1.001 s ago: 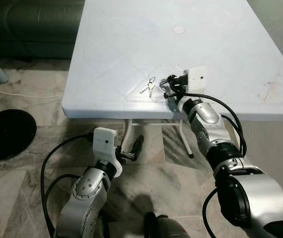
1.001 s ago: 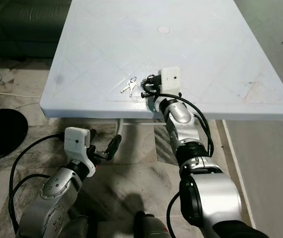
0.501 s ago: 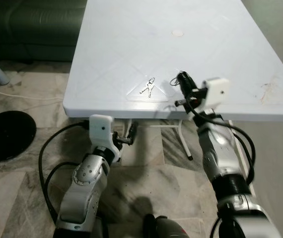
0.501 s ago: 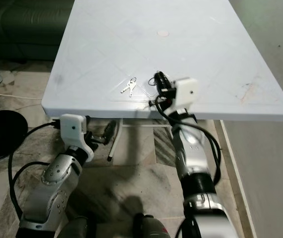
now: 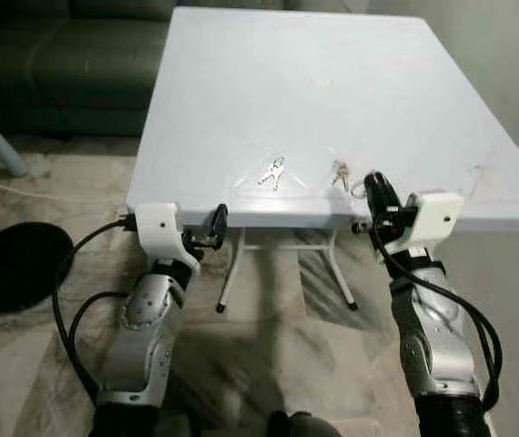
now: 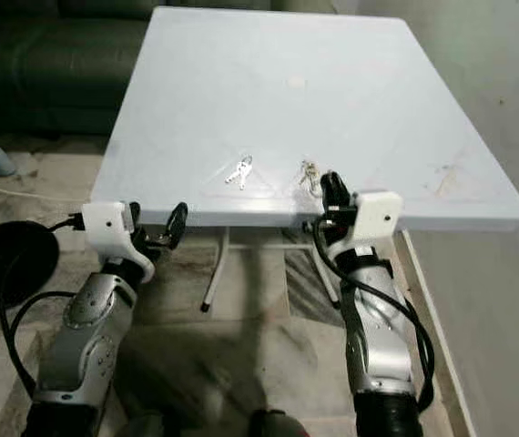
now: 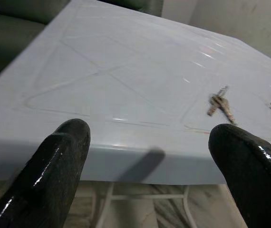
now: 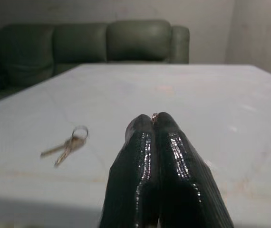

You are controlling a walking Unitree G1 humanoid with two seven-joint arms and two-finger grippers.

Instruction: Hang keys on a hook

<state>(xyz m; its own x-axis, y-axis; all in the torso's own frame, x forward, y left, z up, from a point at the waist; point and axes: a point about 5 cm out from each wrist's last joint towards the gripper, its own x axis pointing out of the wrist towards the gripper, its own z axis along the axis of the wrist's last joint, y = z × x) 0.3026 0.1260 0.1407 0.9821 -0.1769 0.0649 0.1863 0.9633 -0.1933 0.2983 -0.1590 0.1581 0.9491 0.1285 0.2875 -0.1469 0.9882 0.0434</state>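
pinching a key ring (image 8: 153, 115), right end effector (image 8: 154, 119) clamps shut; left end effector (image 7: 150, 142) gapes by unmarked table (image 5: 241, 91).

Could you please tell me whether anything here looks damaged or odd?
Only a brownish scuff mark on the white table near its right edge. The left keys lie flat; the right keys sit at the shut right end effector.

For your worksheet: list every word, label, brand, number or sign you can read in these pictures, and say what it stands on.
None: no readable text anywhere.
Two sets of keys on the white table: any stamping is too small to read.
White camera housings on both wrists: blank.
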